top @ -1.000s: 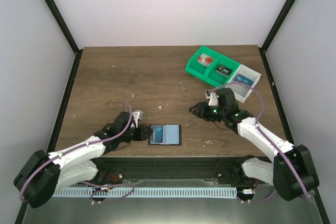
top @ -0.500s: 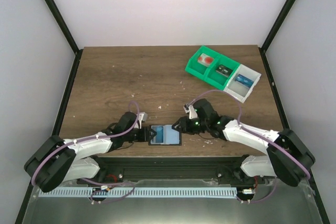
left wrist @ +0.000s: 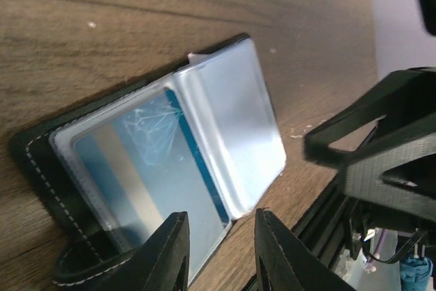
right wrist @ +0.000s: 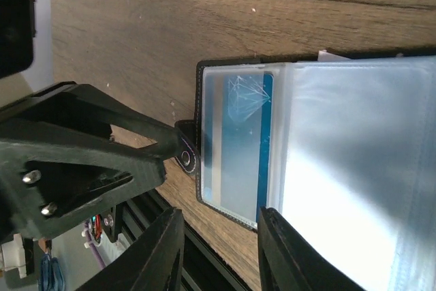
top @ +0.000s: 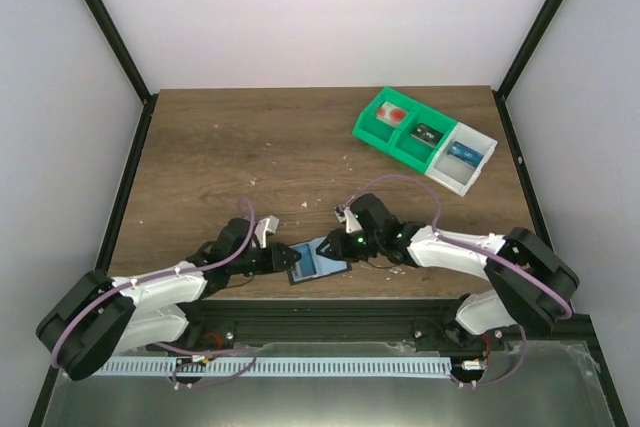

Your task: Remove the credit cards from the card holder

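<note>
The card holder lies open and slightly turned near the table's front edge. It is black leather with clear pale blue sleeves, and a blue card shows inside one sleeve. My left gripper is open at the holder's left end, its jaws over the near corner of the holder by the black tab. My right gripper is open at the holder's right side, its jaws just above the loose clear sleeve and the card. Neither gripper holds anything.
A green tray joined to a white tray stands at the back right, with small items in its compartments. The table's front edge and black rail run just below the holder. The left gripper's body is close to my right gripper.
My right gripper has swung left from near the trays to the holder's right side. My left gripper has closed in on the holder's left end. The holder has turned slightly.
</note>
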Tool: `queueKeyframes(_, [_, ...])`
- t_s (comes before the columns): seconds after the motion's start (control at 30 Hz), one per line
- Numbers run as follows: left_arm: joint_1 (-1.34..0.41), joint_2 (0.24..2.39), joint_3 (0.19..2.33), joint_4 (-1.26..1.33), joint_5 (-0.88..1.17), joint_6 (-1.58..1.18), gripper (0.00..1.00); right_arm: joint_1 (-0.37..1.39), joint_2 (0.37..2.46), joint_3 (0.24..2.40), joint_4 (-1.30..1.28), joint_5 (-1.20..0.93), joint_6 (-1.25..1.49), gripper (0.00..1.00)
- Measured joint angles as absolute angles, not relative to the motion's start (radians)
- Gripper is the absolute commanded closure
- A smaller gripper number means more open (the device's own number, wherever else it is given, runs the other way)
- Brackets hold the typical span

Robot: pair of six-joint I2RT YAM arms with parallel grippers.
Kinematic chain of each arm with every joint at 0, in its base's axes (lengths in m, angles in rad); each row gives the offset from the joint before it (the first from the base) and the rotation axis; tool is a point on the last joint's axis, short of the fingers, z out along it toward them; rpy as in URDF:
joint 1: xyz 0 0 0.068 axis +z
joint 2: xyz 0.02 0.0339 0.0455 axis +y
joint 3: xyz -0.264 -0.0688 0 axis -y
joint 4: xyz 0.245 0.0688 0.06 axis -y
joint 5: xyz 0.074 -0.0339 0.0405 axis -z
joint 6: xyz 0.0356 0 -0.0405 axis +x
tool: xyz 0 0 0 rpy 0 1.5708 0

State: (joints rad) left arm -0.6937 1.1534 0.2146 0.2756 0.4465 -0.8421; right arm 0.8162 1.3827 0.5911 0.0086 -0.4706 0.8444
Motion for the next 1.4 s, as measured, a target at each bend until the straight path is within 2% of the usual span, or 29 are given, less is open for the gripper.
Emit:
queueKeyframes(0.1, [-0.694,1.124,0.217,0.275,0.437,-0.854,0.75,0.828,1.421,0.609,0.025,-0.472,0.831,0.69])
queueKeyframes(0.2, [-0.694,1.121,0.221,0.27,0.418,-0.859,0.91,0.836,1.457,0.614,0.054,-0.48,0.817,0.69])
queueKeyframes(0.3, [-0.694,1.126,0.224,0.254,0.388,-0.854,1.0,0.841,1.487,0.614,0.075,-0.49,0.803,0.7])
queueKeyframes(0.87, [-0.693,1.23,0.244,0.212,0.333,-0.78,1.0,0.854,1.557,0.62,0.11,-0.501,0.781,0.72])
queueKeyframes(1.4, [-0.693,1.221,0.258,0.178,0.344,-0.759,1.0,0.866,1.617,0.642,0.097,-0.483,0.775,0.75])
